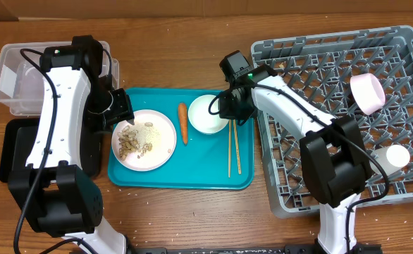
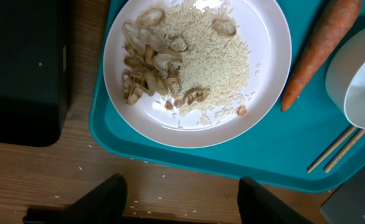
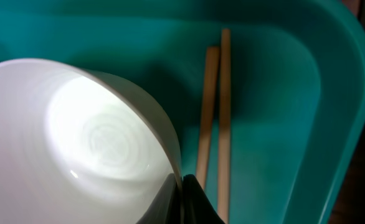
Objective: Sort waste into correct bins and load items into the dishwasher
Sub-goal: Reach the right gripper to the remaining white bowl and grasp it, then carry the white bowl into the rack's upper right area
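A round white plate [image 1: 158, 144] with beige scraps and rice [image 2: 189, 62] lies on the teal tray [image 1: 192, 176]. An orange carrot [image 1: 183, 122] lies beside it; it also shows in the left wrist view [image 2: 319, 50]. My right gripper [image 3: 179, 193] is shut on the rim of a white bowl [image 1: 206, 113], next to the wooden chopsticks [image 1: 233, 148]. My left gripper [image 2: 179, 199] is open, above the left edge of the plate. The grey dish rack [image 1: 333, 70] holds a pale pink bowl [image 1: 367, 92] and a small white cup [image 1: 397, 155].
A clear plastic tub [image 1: 16, 77] stands at the back left. A black tray [image 1: 16, 152] lies in front of it, partly under my left arm. Loose rice grains [image 2: 139, 186] lie on the wood beside the teal tray.
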Motion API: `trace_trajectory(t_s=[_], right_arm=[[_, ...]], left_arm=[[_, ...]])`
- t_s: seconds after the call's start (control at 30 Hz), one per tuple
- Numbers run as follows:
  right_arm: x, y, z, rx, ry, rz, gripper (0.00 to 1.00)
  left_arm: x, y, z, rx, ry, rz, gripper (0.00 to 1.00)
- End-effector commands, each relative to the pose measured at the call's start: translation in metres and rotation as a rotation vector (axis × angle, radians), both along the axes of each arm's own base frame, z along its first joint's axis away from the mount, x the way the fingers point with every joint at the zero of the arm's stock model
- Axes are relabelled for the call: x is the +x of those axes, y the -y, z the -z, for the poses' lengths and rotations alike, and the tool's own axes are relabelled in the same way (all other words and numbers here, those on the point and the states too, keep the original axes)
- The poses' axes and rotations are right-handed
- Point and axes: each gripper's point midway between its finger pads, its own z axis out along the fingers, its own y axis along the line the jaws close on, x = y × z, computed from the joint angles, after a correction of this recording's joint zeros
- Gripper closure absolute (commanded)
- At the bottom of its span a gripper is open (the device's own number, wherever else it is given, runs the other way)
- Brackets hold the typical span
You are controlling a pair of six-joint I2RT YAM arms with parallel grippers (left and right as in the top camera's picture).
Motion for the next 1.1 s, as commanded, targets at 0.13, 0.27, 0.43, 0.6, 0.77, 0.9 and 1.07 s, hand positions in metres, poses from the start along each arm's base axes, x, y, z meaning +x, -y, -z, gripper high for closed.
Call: trace_trajectory(t_s=[0.13, 0.27, 0.43, 0.6, 0.77, 0.9, 1.07], right_arm=[[0.025, 0.036, -0.088, -0.174, 0.195, 0.056, 0.96], [0.039, 0.069, -0.166, -0.298, 0.403, 0.107, 0.96], [0.045, 0.139, -0.244, -0.626, 0.643, 0.201, 0.96], [0.039, 0.207, -0.273, -0.932, 0.705, 0.401, 0.96], [0.029, 0.259, -0.27, -1.027, 0.725, 0.666, 0.96], [0.02, 0.295, -0.25, -1.149, 0.689, 0.733, 0.96], [0.014, 0.328, -0.21, -1.204, 0.62, 0.77, 0.96]], left_arm=[[0.001, -0.002, -0.007, 0.008, 0.023, 0.004, 0.4], [0.0, -0.002, -0.007, 0.008, 0.022, 0.004, 0.4], [0.001, -0.002, -0.007, 0.008, 0.026, 0.004, 0.4], [0.002, -0.002, -0.007, 0.008, 0.028, 0.004, 0.4], [0.002, -0.002, -0.007, 0.009, 0.028, 0.004, 0.4], [0.003, -0.002, -0.007, 0.008, 0.032, 0.004, 0.4], [0.003, -0.002, -0.007, 0.008, 0.033, 0.004, 0.4]])
